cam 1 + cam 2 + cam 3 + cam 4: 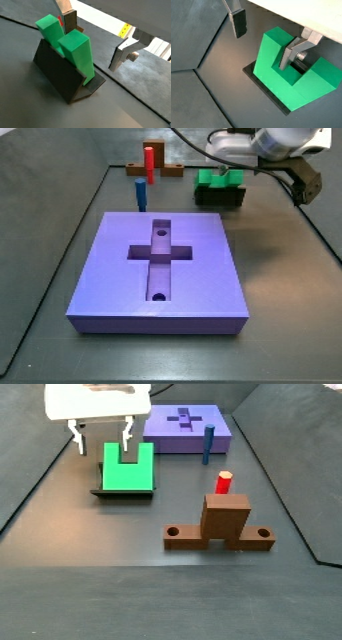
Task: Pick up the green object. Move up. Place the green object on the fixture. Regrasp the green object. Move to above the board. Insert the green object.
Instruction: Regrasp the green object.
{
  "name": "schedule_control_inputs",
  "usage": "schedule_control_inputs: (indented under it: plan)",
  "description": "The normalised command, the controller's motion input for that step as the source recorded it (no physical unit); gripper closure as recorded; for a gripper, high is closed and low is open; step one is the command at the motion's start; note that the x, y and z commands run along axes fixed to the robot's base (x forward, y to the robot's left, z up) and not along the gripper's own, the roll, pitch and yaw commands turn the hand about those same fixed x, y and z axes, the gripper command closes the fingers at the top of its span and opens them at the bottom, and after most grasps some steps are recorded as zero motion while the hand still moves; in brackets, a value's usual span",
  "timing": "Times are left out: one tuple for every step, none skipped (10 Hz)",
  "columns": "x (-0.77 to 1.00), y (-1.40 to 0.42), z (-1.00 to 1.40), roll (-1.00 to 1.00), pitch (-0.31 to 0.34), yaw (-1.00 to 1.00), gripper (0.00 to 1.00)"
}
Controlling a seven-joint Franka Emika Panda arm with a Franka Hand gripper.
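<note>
Gripper [102, 436] above the green object [128, 472] on the fixture [123, 491]. Gripper body was a white, boxy, rounded housing in a side view; in a side view [254, 166] it showed as white-grey, rounded housing with dark cable looping off the back. Fingers [238, 20] were flat silver metal plates with dark rectangular pads. One finger [127, 50] was angled silver bracket with a round screw head on its side. Yellow strip with black marks sat in the background beyond the work surface in a wrist view.
</note>
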Motion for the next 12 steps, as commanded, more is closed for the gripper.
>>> schedule_control_inputs:
  plan:
    - [0.06, -0.1, -0.21, 0.32, 0.08, 0.12, 0.0]
    - [0.07, -0.09, -0.17, 0.37, 0.12, 0.1, 0.0]
    - [0.1, -0.11, -0.13, 0.45, 0.154, 0.07, 0.0]
    - [0.06, -0.11, -0.1, 0.46, 0.16, 0.05, 0.0]
    - [0.07, -0.07, -0.01, 0.36, 0.18, 0.01, 0.0]
    - [0.12, -0.04, 0.0, 0.33, 0.229, 0.0, 0.0]
    - [0.11, -0.01, -0.02, 0.29, 0.183, 0.0, 0.0]
    - [0.1, 0.0, -0.04, 0.23, 0.134, 0.0, 0.0]
    - [0.08, 0.0, -0.05, 0.16, 0.089, 0.0, 0.0]
    - [0.03, 0.0, -0.05, 0.07, 0.017, 0.0, 0.0]
    - [0.01, 0.0, -0.07, 0.0, 0.0, 0.0, 0.0]
    - [0.0, 0.0, -0.1, 0.0, -0.017, 0.0, 0.0]
